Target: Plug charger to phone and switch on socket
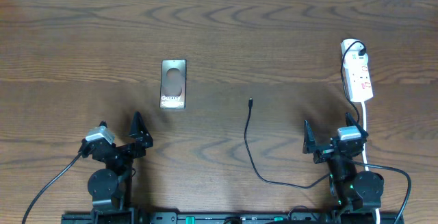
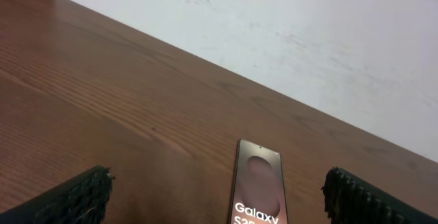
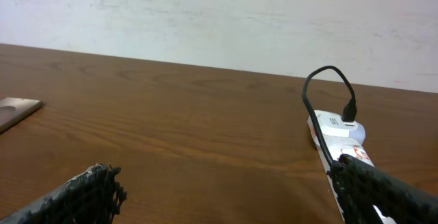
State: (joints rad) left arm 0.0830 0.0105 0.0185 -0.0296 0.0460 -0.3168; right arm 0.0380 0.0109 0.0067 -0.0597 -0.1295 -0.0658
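The phone lies flat on the wooden table, left of centre, its "Galaxy" face up. It also shows in the left wrist view, ahead of and between the fingers. The charger's black plug tip lies free on the table mid-right, apart from the phone, and its thin cable curves back towards the right arm. The white socket strip lies at the far right with a black plug in its far end; it also shows in the right wrist view. My left gripper and right gripper are open and empty.
The strip's white cord runs down past the right gripper. A pale wall stands behind the table's far edge. The phone's corner shows at the left of the right wrist view.
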